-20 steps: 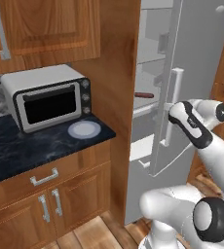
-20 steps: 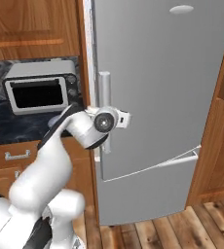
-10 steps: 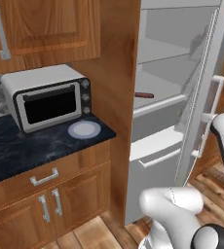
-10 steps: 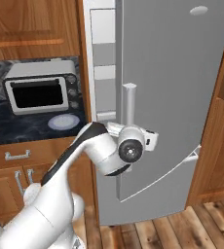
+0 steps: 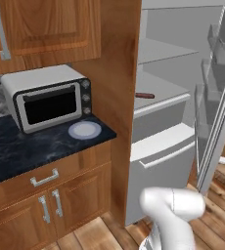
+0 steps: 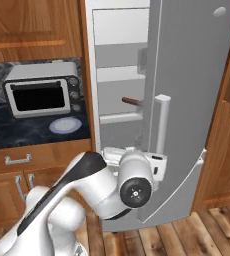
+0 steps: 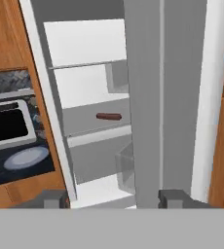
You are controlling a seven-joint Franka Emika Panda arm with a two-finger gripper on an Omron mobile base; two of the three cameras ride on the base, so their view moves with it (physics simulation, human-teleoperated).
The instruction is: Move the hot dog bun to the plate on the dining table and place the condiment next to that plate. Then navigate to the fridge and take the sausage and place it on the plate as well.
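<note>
**Sausage on the shelf of the open fridge**

The small dark reddish-brown sausage point(image 5: 145, 95) point(image 6: 131, 101) point(image 7: 108, 116) lies on a white inner shelf of the tall light grey fridge point(image 5: 163, 146) point(image 6: 197, 90) point(image 7: 84, 44), whose door stands swung open. The gripper point(image 7: 113, 198) hangs in front of the door's edge, its two dark finger tips spread apart with nothing between them, well apart from the sausage. To the left of the fridge, beyond a wooden cabinet side, a silver toaster oven point(image 5: 47, 97) point(image 6: 42, 92) sits on the black marbled bench point(image 5: 16, 151), with a plain pale blue-grey round plate point(image 5: 84, 130) point(image 6: 65, 125) point(image 7: 26, 158) just in front of it.
</note>
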